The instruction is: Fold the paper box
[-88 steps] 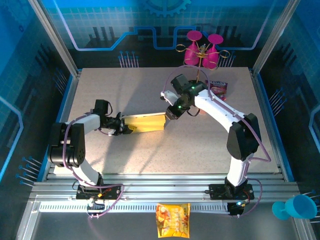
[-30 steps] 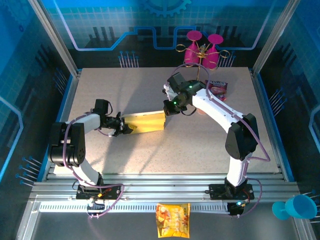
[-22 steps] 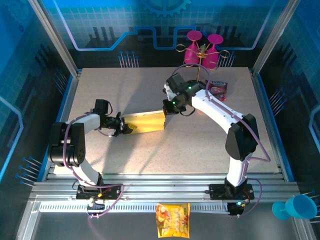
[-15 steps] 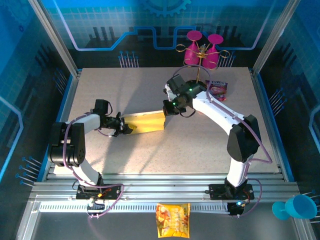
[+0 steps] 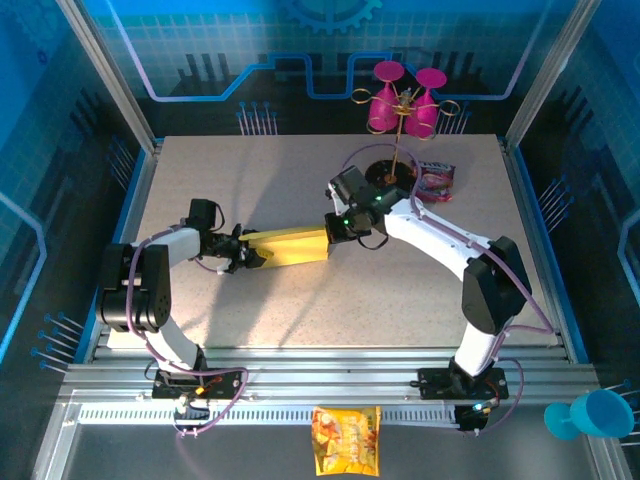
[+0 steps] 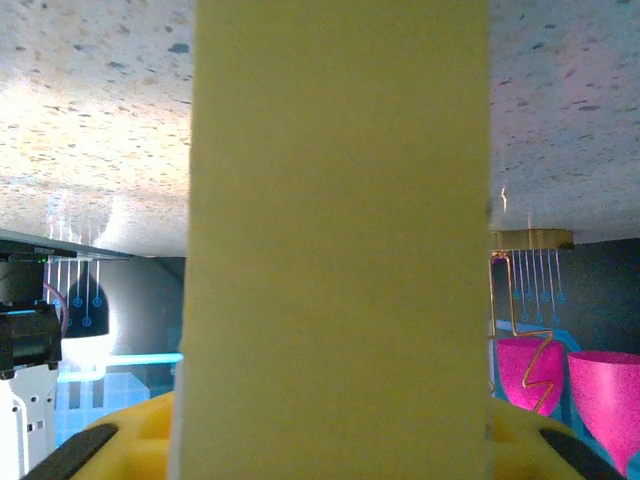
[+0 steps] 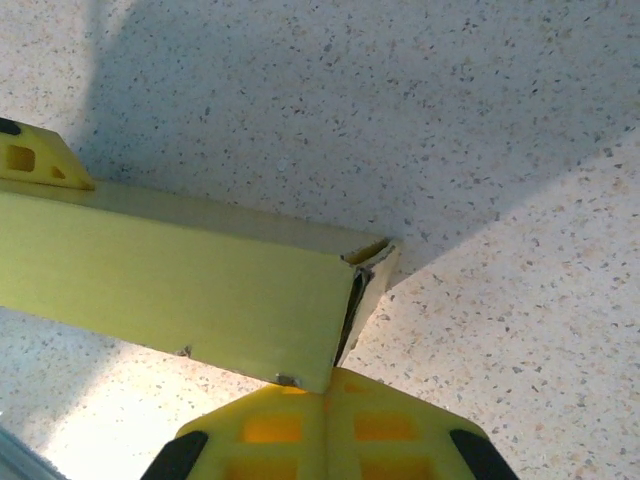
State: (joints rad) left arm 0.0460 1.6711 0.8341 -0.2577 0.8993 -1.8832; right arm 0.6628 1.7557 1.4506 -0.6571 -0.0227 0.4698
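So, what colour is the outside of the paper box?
The paper box is plain golden-yellow outside, with no print. The right wrist view shows it best.

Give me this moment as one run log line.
left gripper shut on golden-yellow cardboard paper box | right gripper shut, tips at its right end

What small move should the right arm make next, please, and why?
Probably nudge the shut right gripper forward against the end flap to press it closed. That flap stands ajar beside the gripper, and the left gripper holds the paper box at its other end.
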